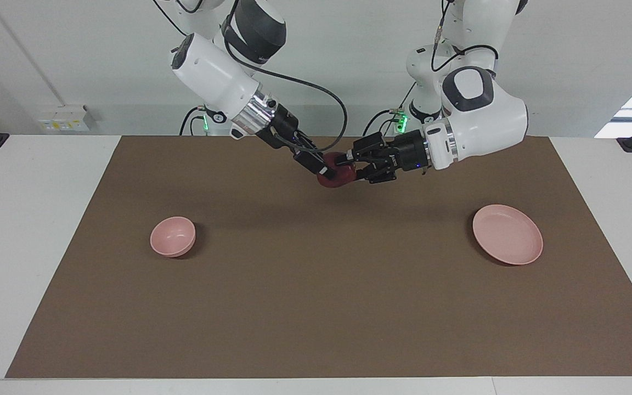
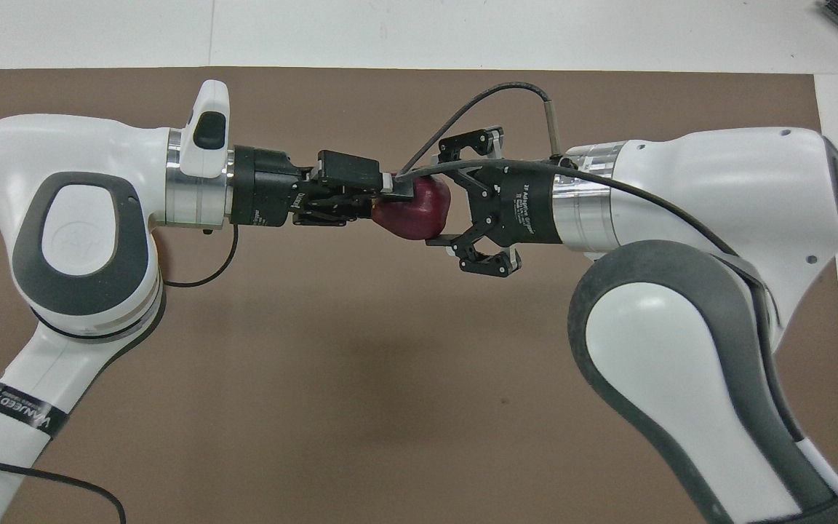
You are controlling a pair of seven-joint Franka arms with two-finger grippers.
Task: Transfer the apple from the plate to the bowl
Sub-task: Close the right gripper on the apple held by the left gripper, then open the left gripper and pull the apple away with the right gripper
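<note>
The dark red apple [image 1: 339, 178] hangs in the air over the brown mat, midway between the two arms; it also shows in the overhead view [image 2: 415, 216]. My left gripper [image 1: 350, 168] [image 2: 387, 196] is shut on it from the left arm's end. My right gripper [image 1: 324, 166] [image 2: 423, 211] has its fingers against the apple's two sides from the right arm's end. The pink plate [image 1: 507, 234] lies empty toward the left arm's end. The small pink bowl [image 1: 172, 236] stands empty toward the right arm's end. The arms hide both in the overhead view.
A brown mat [image 1: 316, 307] covers most of the white table [image 1: 20, 247]. A cable [image 2: 477, 98] loops above the right gripper's wrist.
</note>
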